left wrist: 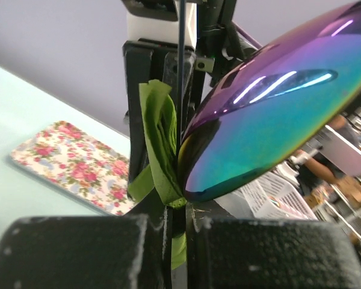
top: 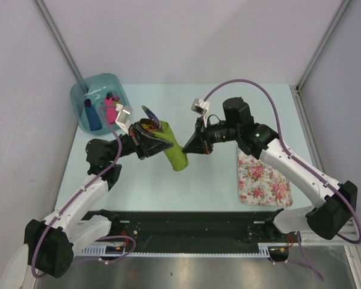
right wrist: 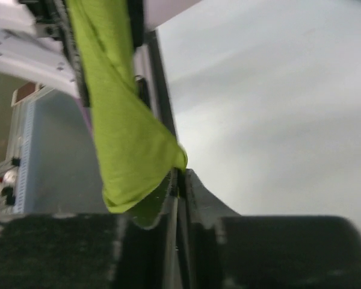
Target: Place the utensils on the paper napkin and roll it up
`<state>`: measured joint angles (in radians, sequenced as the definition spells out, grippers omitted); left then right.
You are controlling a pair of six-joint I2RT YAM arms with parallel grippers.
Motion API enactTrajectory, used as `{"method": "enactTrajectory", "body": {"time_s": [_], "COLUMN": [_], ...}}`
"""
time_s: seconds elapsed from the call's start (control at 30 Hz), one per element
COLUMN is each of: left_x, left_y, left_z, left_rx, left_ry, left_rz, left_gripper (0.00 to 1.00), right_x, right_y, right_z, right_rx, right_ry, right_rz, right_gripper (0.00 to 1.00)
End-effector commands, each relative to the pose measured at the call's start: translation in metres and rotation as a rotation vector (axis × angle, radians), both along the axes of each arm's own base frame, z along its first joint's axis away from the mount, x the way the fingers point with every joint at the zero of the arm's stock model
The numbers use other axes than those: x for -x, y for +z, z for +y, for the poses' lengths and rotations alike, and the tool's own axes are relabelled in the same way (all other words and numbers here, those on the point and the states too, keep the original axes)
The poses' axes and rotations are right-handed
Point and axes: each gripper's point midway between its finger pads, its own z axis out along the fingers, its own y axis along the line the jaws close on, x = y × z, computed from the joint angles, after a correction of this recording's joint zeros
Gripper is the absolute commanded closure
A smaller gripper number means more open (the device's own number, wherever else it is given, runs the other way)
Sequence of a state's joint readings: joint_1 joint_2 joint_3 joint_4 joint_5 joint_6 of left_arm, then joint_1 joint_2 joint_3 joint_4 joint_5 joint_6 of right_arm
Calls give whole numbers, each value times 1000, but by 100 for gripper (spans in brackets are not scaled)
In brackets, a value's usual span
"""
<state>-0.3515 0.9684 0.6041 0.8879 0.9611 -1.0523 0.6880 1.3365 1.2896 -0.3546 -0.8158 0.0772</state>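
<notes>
**Napkin Roll Held by Both Grippers**

**Top external view.** The olive-green paper napkin (top: pixel 173 150) is rolled into a short, thick tube. It is held diagonally over the pale turquoise table top (top: pixel 216 180), between the two arms. The left gripper (top: pixel 153 137) is clamped on the tube's far end, and the right gripper (top: pixel 186 149) is pinched on its side. An iridescent purple-green metal spoon (top: pixel 150 112) sticks out of the far end, bowl first. The tube is clear of the table. A white, pink-flowered rectangular mat (top: pixel 263 177) lies to the right. A translucent blue plastic tub (top: pixel 78 96) at far left holds a dark blue roll (top: pixel 90 114) and a pink roll (top: pixel 110 108).

**Left wrist view.** The left gripper (left wrist: pixel 178 229) has its jaws nearly together on folded napkin layers (left wrist: pixel 159 138). The glossy spoon bowl (left wrist: pixel 271 108) is beside them.

**Right wrist view.** The right gripper (right wrist: pixel 179 198) has its jaws nearly together, nipping the napkin's loose, creased edge (right wrist: pixel 120 120).
</notes>
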Motion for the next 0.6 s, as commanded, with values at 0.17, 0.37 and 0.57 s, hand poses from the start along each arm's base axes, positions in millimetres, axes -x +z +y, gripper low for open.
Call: {"method": "enactTrajectory", "body": {"time_s": [0.17,0.37,0.57], "left_x": [-57,-83,-83], "left_y": [-4,-15,-6], "left_z": [12,17,13], "left_rx": [-86,-137,-101], "left_ry": [309,418,400], "left_rz": [26,82,87], "left_gripper": [100,100,100], "right_x": [-66,-60,-40], "right_y": [37,60,39], "right_z": [-52,-48,-18], "right_rx": [53,18,29], "right_ry": [-365,-398,-303], "right_rz": [-88,-136,-128], "right_gripper": [47,41,32]}}
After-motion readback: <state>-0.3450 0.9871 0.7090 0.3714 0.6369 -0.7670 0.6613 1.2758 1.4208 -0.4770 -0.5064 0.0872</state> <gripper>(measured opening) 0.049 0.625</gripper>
